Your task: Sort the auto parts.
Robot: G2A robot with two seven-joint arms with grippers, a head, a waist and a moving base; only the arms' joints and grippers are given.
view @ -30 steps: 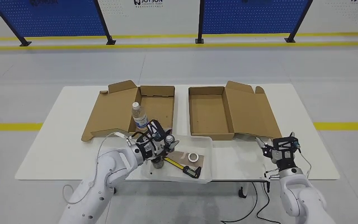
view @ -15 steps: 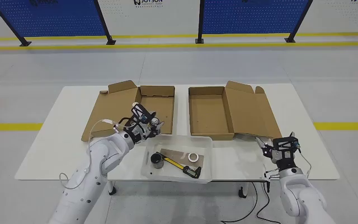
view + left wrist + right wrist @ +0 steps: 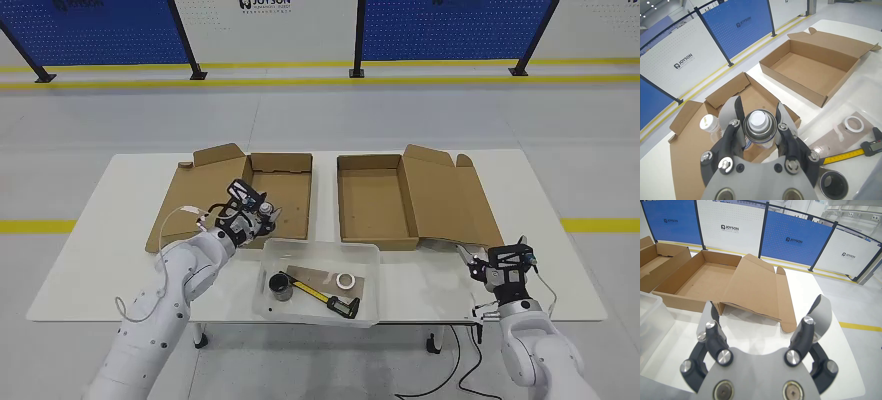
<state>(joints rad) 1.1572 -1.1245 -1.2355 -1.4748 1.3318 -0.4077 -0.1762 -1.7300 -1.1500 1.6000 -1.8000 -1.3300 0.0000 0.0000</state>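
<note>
Spray can (image 3: 760, 126), metal-topped with a white nozzle, sits upright between the fingers of my left pincer (image 3: 758, 105), which is clamped on its sides just below the shoulder. I hold it over the near left part of the left cardboard box (image 3: 290, 185); I cannot tell whether its base touches the box floor. Just to the left of the can, inside the same box, a clear bottle (image 3: 706, 122) with a white cap stands upright, close to my left-hand finger.

Near and to the right of that box lies the clear bin (image 3: 370, 250). In it are a yellow-and-black caliper (image 3: 848, 154) lying flat, a white ring (image 3: 854, 124) farther back, and a short metal sleeve (image 3: 833, 182) standing on end at the bin's near left.

Beyond the bin, the right cardboard box (image 3: 375, 205) lies open with its lid flap spread out to the right.

My right pincer (image 3: 764, 303) hangs over the white table (image 3: 130, 200) near its near right corner, close to that flap, with its fingers spread wide and nothing between them.
</note>
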